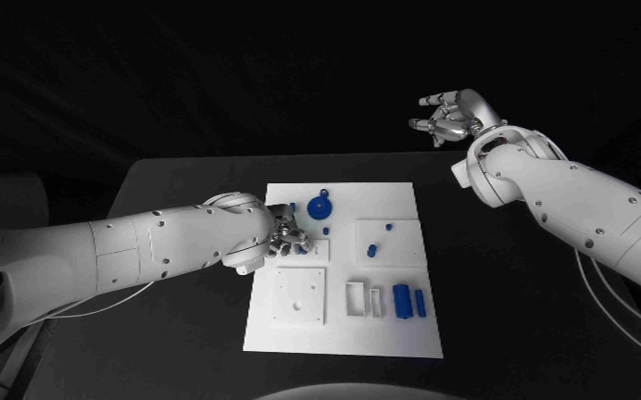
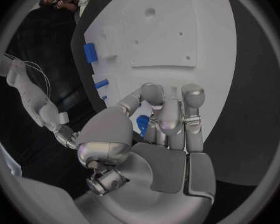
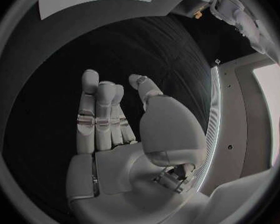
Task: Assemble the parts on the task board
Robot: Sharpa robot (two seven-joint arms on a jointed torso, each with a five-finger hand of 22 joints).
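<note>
blue plastic part (image 2: 142, 124) sat pinched in the left silver hand (image 1: 284, 238) over the white task board (image 1: 401, 331); the right silver hand (image 1: 454, 115) hung open, well apart.

We see the white task board (image 1: 381, 335) flat mid-table, w/ blue parts on it: a round piece (image 1: 320, 206) near the far edge, two upright bars (image 1: 410, 302) near the front, small bits (image 1: 372, 250) in between.
</note>
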